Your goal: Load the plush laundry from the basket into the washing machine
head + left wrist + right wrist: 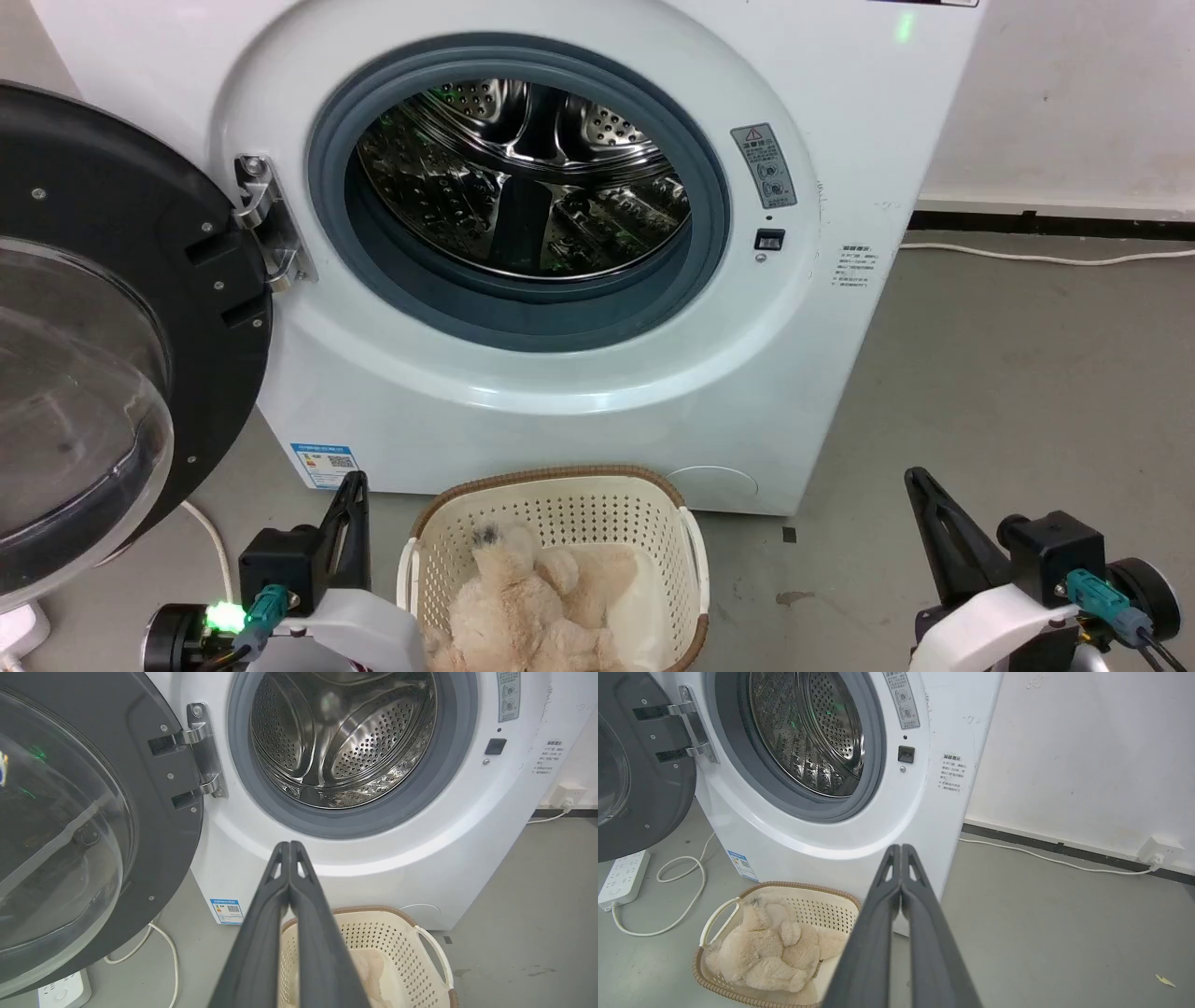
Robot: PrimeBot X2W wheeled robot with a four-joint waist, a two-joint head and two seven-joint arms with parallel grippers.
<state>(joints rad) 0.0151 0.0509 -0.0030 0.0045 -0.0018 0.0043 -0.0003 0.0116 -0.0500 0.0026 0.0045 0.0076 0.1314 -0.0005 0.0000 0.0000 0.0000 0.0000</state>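
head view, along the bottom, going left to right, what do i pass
left tool → basket with the plush laundry in it → right tool

The right gripper [900,848] held its two long dark fingers pressed tip to tip, empty, before the large white front-loading washing machine [859,826], its black-rimmed round door [640,788] open off to their left, and lower left the fluffy beige plush toy [761,956] lay in the cream perforated plastic basket [798,885].
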